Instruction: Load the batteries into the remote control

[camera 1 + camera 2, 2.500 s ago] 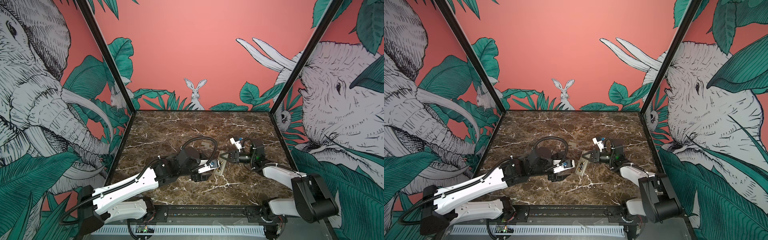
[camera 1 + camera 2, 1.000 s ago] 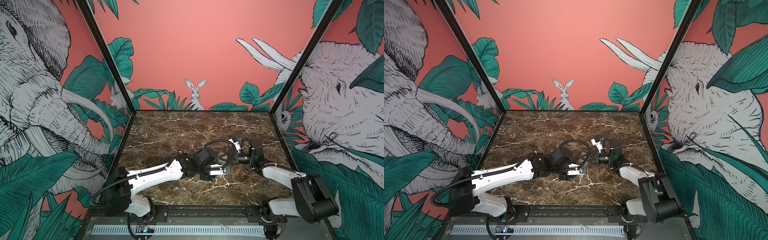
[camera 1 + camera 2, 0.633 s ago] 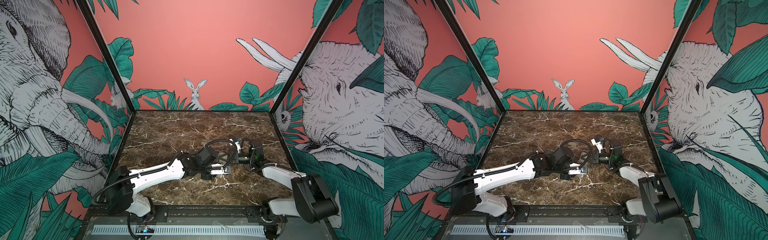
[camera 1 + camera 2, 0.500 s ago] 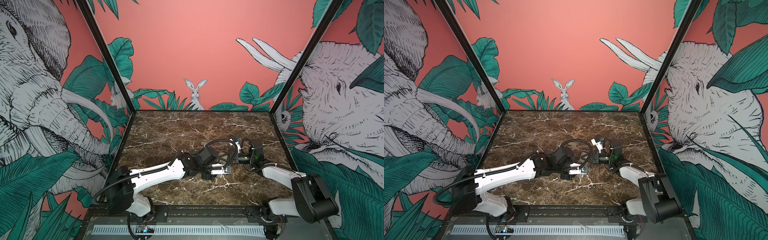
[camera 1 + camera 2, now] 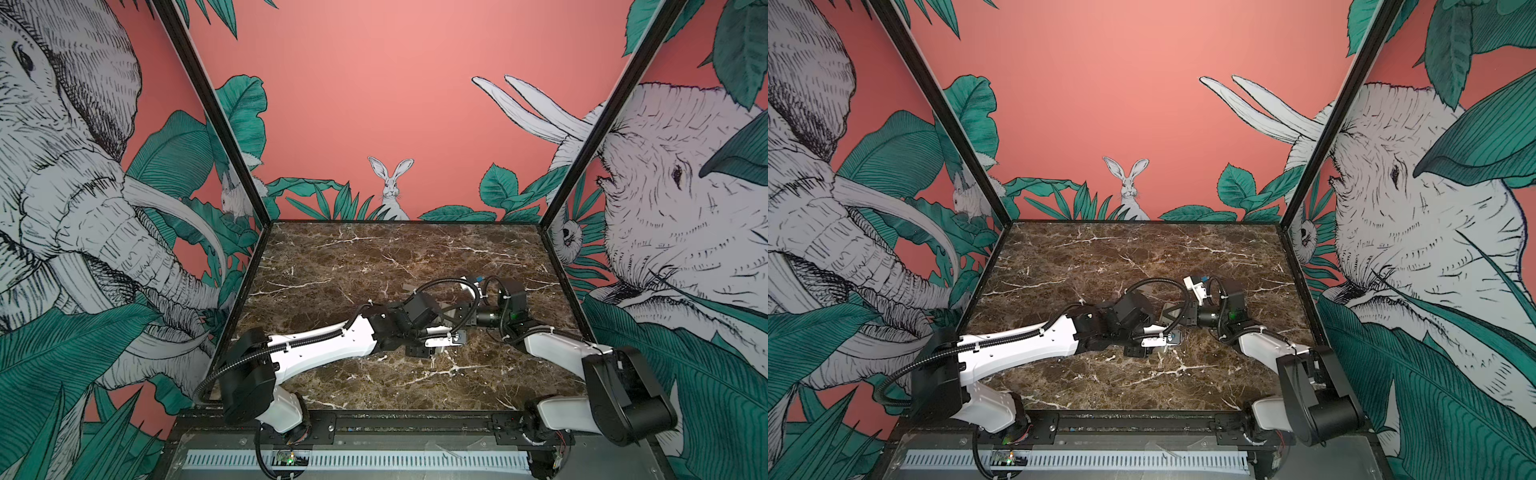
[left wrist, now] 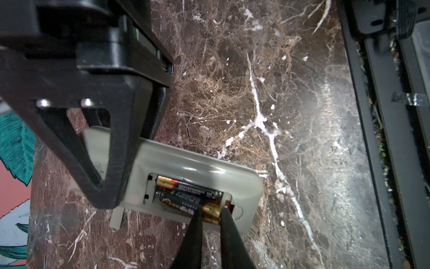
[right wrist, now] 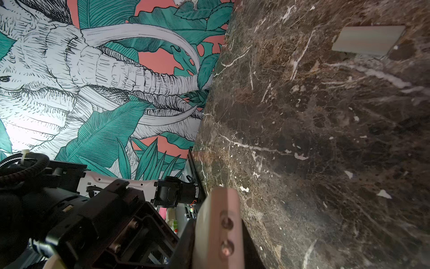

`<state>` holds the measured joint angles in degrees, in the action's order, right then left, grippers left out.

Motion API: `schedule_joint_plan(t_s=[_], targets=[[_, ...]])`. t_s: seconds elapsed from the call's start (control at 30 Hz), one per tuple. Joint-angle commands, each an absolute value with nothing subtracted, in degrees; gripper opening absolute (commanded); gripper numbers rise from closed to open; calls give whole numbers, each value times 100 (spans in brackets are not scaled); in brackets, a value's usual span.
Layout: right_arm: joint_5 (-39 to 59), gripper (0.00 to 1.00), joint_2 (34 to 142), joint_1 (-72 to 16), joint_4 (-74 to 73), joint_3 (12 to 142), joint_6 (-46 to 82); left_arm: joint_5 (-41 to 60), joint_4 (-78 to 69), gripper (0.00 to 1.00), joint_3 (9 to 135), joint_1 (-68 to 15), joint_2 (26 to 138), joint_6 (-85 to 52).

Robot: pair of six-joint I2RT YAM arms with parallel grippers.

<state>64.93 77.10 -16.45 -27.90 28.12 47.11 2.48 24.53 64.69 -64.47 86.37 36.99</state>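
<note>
The remote control is turned grey back up, low over the marble table. Its open recess holds two dark batteries side by side: the inner battery and the outer battery. My left gripper is shut on the gold end of the outer battery, one black tip on each side. My right gripper is shut on the remote's other end, and its black finger covers that part. In both top views the two grippers meet at the remote, right of the table's middle.
A flat grey cover plate lies on the marble, away from the remote and further back. The black front rail runs along the table's near edge. Printed walls close in the left, back and right sides.
Since 2.5 s ago my left arm has stretched rightward to the remote that the right gripper holds. Over the last second both arms have stayed almost still.
</note>
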Motion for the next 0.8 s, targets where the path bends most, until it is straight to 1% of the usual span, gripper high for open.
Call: schedule_joint_plan(t_s=[0.0, 0.3, 0.53, 0.77], targets=[[7030, 0, 7599, -1758, -3061, 2863, 4856, 34, 2245, 16, 6622, -6460, 8796, 3666], [7099, 0, 7673, -1801, -3586, 2807, 5210, -172, 2127, 16, 6609, -6453, 8909, 3630], [7178, 0, 7858, -1876, -4503, 2726, 5796, -341, 2069, 16, 6547, -6455, 8973, 3657], [7216, 0, 7893, -1949, -4632, 2736, 5862, -502, 2059, 16, 6461, -6451, 8918, 3761]])
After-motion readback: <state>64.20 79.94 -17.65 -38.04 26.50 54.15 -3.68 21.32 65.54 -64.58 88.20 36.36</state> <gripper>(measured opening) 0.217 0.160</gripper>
